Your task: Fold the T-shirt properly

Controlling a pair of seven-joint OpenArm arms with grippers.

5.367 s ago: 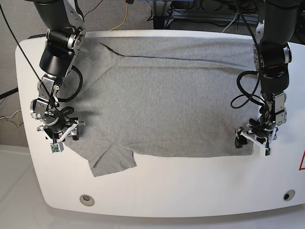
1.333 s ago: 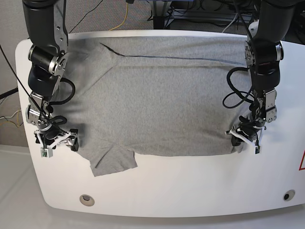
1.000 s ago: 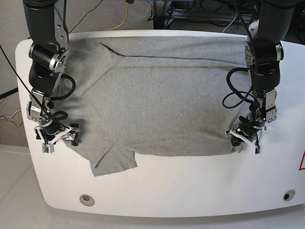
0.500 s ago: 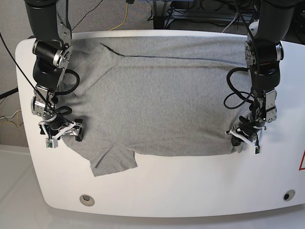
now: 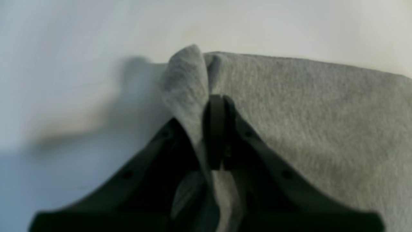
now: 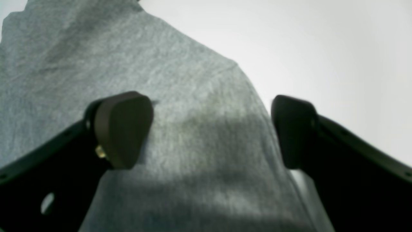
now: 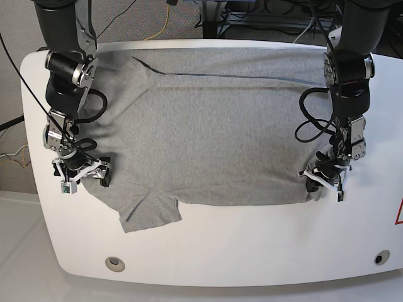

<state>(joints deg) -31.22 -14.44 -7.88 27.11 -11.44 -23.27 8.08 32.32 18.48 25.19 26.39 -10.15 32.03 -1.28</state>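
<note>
Matt heathered knit T-shirt on a smooth, seemingly glossy white table.

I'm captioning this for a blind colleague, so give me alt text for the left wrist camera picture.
The left claw is shut on a pinched-up fold of the grey T-shirt, seen close from above its dark fingers. The fold stands up between the jaws, the shirt spreads to the right, and bare white table lies left and behind.

White table with rounded corners, two round holes near its front edge. Behind it, grey carpet, a yellow cable, dark cables, and a metal frame.
</note>
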